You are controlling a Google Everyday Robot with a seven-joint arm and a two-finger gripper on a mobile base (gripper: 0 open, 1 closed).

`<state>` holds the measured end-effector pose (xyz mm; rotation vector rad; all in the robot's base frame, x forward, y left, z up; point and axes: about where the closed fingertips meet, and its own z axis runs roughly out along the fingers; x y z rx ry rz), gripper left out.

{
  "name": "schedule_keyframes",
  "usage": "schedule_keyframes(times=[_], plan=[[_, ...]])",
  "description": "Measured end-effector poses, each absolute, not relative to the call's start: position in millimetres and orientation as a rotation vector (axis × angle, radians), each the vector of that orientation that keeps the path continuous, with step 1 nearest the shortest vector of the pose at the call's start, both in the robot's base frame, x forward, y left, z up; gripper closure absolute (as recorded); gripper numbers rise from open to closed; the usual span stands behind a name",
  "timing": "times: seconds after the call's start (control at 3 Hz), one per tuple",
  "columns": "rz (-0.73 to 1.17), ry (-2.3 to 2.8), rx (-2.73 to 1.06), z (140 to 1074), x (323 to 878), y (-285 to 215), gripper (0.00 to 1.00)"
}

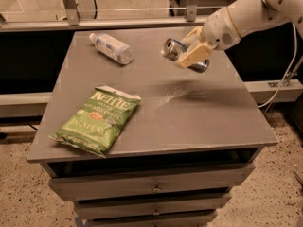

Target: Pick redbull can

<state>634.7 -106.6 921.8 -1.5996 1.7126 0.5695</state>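
Note:
The redbull can, a slim silver can with a shiny round top, lies sideways in my gripper, held in the air above the back right part of the grey table. The cream-coloured fingers are shut around the can's body, and its shiny end points left. The white arm comes in from the upper right. The can's shadow falls on the tabletop below it.
A clear plastic water bottle with a white label lies on its side at the back left of the table. A green chip bag lies at the front left. Drawers are below the tabletop. A metal rail runs behind the table.

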Motion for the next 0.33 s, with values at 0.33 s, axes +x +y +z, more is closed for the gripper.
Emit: schedule_keyframes(times=[0.33], plan=[[0.713,1.638,-1.513,939.4,622.7,-88.5,1.00]])
